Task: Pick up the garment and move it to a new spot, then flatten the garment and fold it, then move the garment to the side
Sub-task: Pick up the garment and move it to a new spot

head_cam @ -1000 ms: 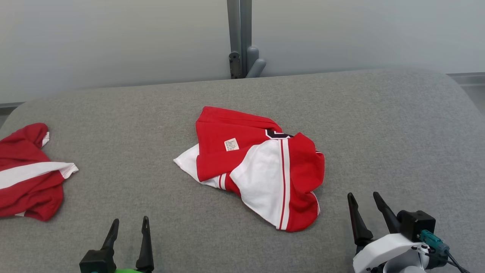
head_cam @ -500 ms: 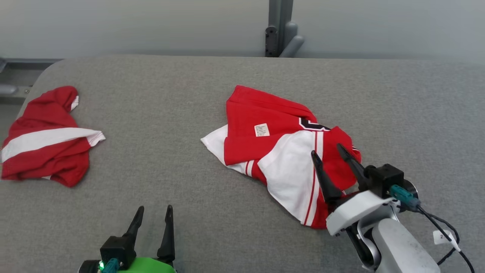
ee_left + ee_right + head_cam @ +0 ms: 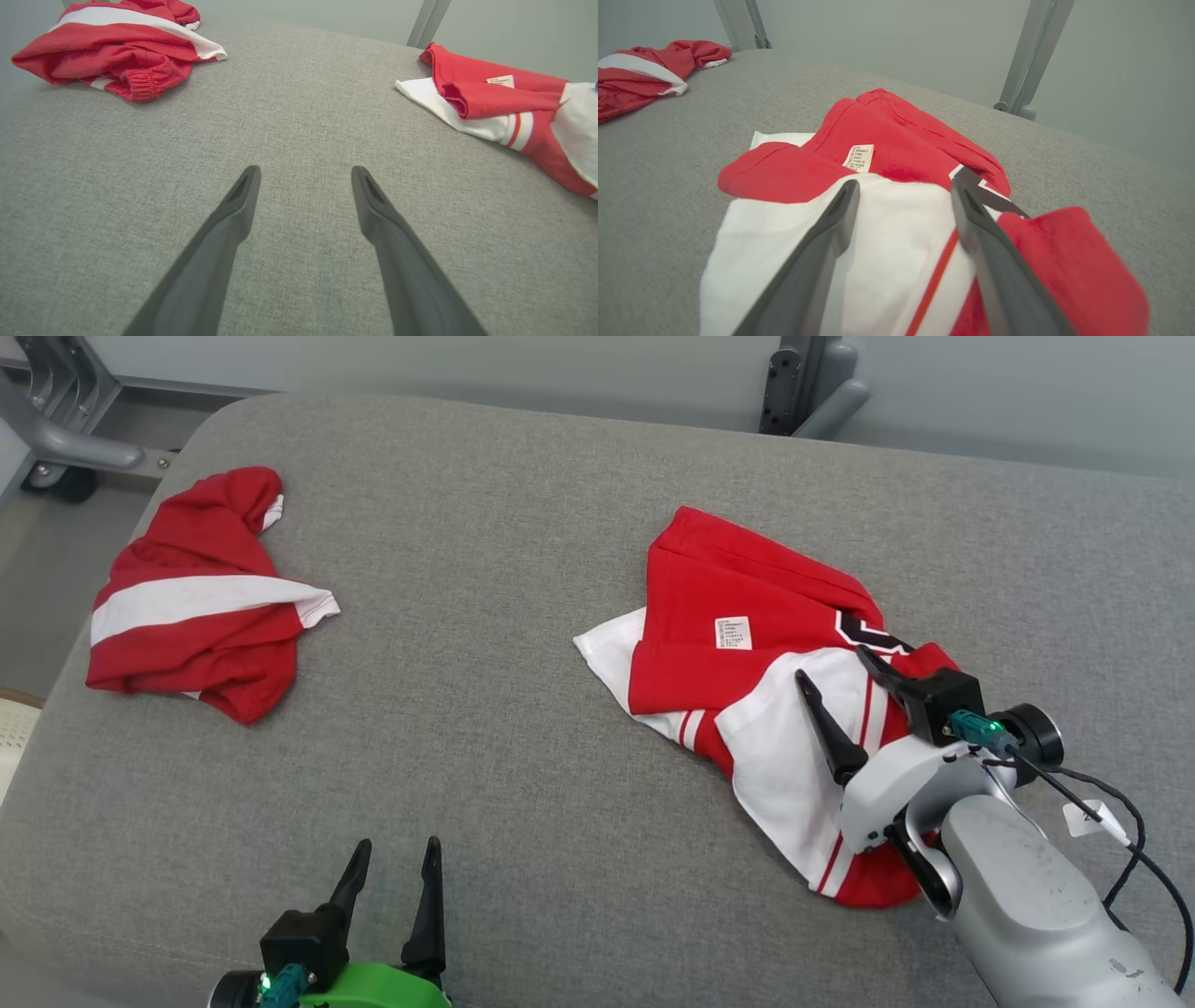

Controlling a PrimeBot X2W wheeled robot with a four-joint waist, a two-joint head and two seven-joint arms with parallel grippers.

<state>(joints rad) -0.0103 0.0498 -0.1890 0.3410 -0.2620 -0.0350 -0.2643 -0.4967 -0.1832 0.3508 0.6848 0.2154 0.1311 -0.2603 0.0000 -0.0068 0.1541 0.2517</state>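
**A:** How far along are you?

**B:** Hardly started, I'd judge. The garment (image 3: pixel 738 579) lies crumpled on the grey table (image 3: pixel 485 728), not lifted, flattened or folded. My right gripper (image 3: pixel 831 663) is over its white panel, fingers spread wide with nothing between them. I cannot tell whether the tips touch the cloth. My left gripper (image 3: pixel 397 843) is nearer me than the garment and well off to its left, likewise spread and empty, over bare table.

**A:** So everything is left?

**B:** Yes: grasp it, carry it to a new spot, flatten, fold, set it aside.

**A:** Where is the room?

**B:** Left of the garment is a broad bare stretch. It ends at a second red-and-white garment (image 3: pixel 196 607), well apart, close to the table's left edge. Beyond the garment the far edge is near, with a grey post (image 3: pixel 803 383) just behind it. On its near side there is open table too. To its right the table runs out of sight, so I can't judge that edge. I'd favour the stretch to its left.
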